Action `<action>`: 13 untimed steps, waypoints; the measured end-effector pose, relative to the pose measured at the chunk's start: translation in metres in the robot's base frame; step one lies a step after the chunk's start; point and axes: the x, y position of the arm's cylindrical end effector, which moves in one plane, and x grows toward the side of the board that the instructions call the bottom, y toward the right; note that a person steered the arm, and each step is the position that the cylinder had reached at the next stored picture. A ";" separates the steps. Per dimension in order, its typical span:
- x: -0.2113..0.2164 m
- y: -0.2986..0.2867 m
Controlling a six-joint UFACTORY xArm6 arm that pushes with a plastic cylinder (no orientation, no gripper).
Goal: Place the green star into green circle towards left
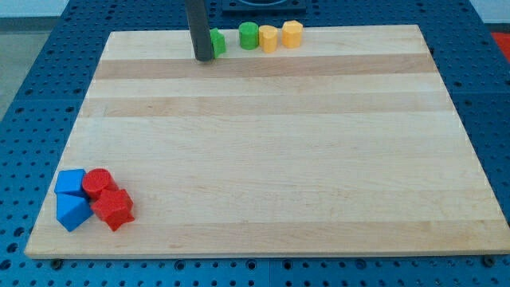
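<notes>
My dark rod comes down at the view's top and my tip [203, 58] rests on the wooden board, touching the left side of the green star [217, 41], which it partly hides. The green circle, a short green cylinder [249, 35], stands just to the star's right with a small gap between them. Both sit near the board's top edge.
A yellow block [268, 38] and a second yellow block [292, 33] stand right of the green cylinder. At the bottom left corner sit a blue cube [70, 182], a blue wedge-like block [72, 211], a red cylinder [99, 183] and a red star [112, 209]. The board [271, 143] lies on a blue perforated table.
</notes>
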 end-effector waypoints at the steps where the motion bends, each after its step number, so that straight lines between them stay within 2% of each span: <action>1: -0.014 0.001; 4: -0.007 0.013; 5: -0.008 -0.013; 6: -0.021 -0.041; 7: -0.050 -0.042; 8: -0.054 -0.024; 12: -0.053 0.012; 13: -0.019 0.010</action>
